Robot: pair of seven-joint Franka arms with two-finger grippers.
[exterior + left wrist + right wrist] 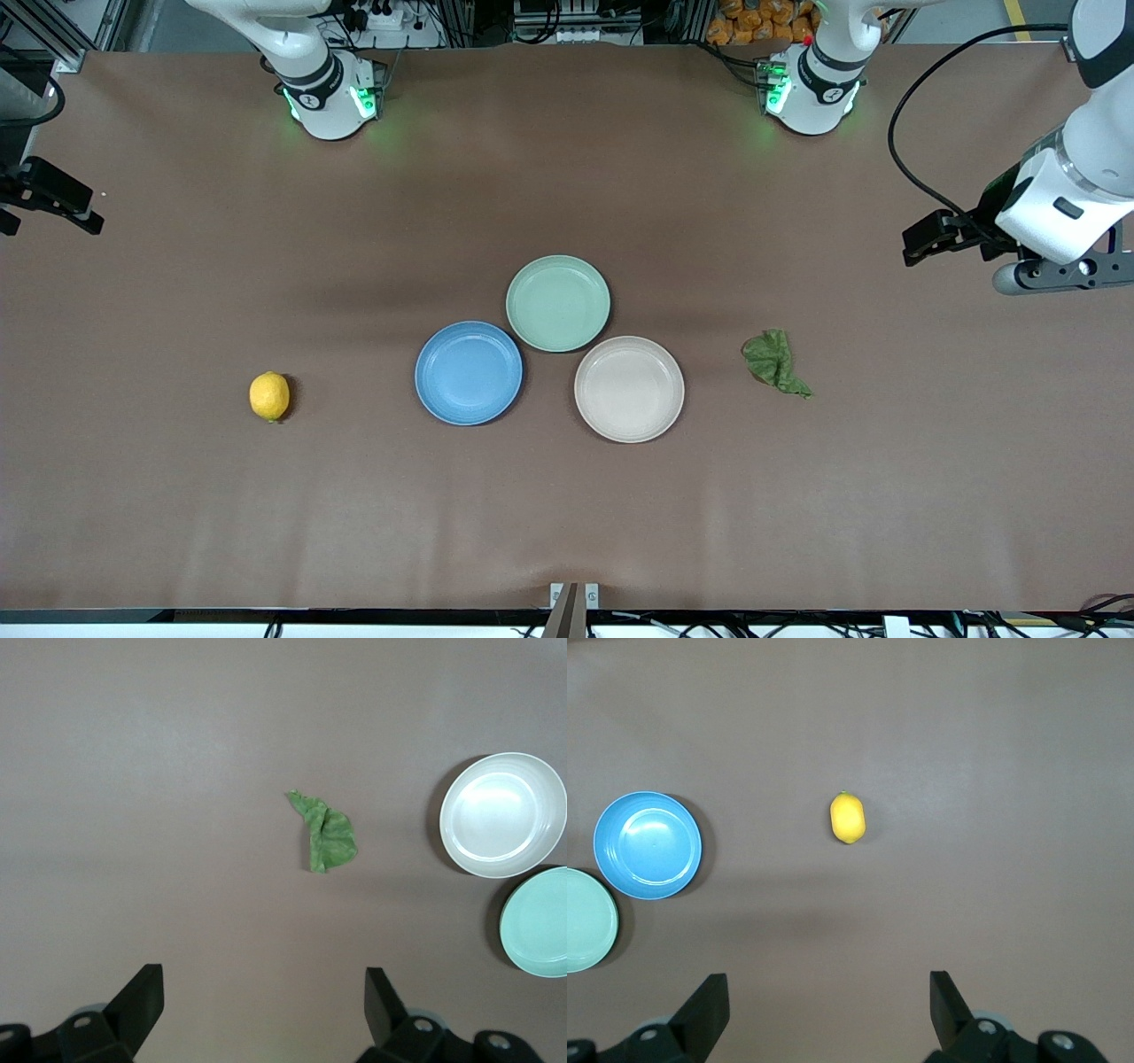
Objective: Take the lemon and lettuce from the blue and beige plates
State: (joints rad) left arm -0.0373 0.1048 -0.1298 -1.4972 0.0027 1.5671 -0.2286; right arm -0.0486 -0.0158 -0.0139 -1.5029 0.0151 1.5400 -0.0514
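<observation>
**Lemon and lettuce lie on bare table, plates sit empty**

A brown table fills the front view, with cables and metal framing along the top edge. Three plates cluster at frame centre: one blue plate, one beige plate, one mint-green plate, the last uppermost. One lemon rests at lower left of the frame, well apart from the blue plate. One lettuce leaf lies toward the frame's right, near the beige plate. The left gripper hangs high over the table, fingers spread wide, lettuce beneath. The right gripper hangs likewise parted above the lemon.
</observation>
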